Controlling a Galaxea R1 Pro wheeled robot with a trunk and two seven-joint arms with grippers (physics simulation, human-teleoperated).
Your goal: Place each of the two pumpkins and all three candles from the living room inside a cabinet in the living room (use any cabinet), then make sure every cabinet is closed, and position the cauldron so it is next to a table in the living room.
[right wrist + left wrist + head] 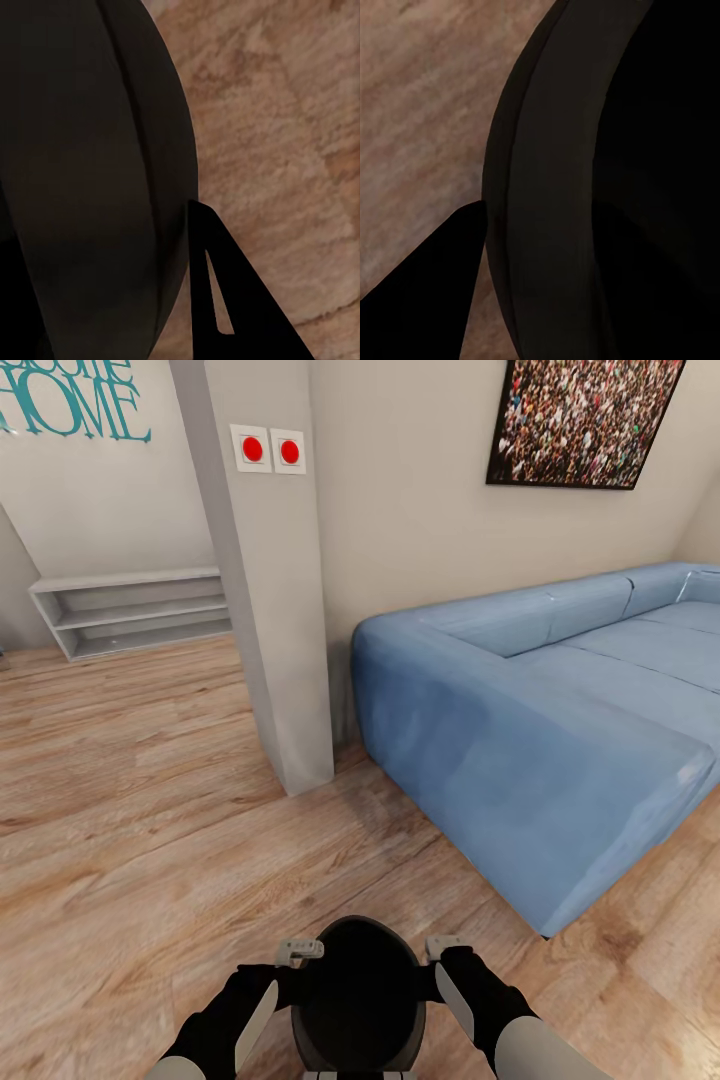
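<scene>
Cauldron point(358, 995) sits between both arms at the bottom of the head view, black, mouth up, held above the wood floor point(150, 810). Left tool point(298, 952) presses on its left rim, right tool point(444, 944) on its right rim. Jaw opening on either: cannot tell; each wrist view has the dark cauldron wall point(555, 225) right up close with one dark finger point(225, 300) beside it. Ahead: blue sofa point(560, 730) to the right, grey pillar point(265, 580) with two red buttons, low grey shelf point(130, 610) by the far wall.
</scene>
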